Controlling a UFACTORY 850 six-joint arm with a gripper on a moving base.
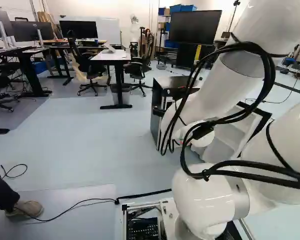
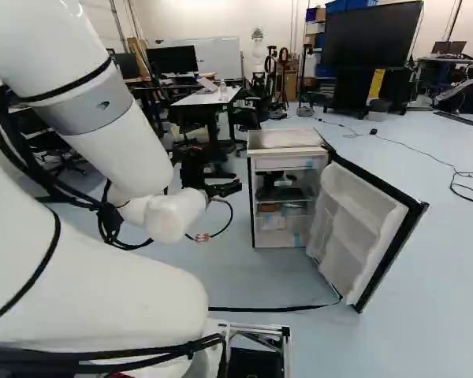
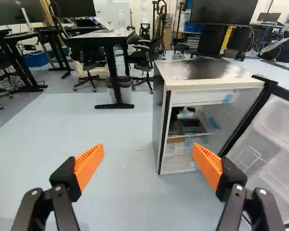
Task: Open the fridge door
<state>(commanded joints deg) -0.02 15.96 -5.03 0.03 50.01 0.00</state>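
In the right base view the fridge (image 2: 288,142) stands on the floor, its door (image 2: 363,228) swung wide, showing shelves inside. My gripper (image 2: 225,189) is in front of the cabinet's left side there, seen small beside the white wrist. The wrist view has the gripper (image 3: 148,161) with its orange-padded fingers wide apart and nothing between them. Ahead of it stands the fridge body (image 3: 209,77), with the opened door (image 3: 274,144) beyond and beside one finger. No contact with the door shows. In the left base view my arm partly hides the fridge and door.
A table (image 3: 98,34) and office chairs (image 3: 89,57) stand farther back, with a large screen (image 2: 370,35) behind the fridge. A black cable (image 2: 276,309) runs over the floor near the door's lower edge. A person's shoe (image 1: 25,209) rests near the base's left side.
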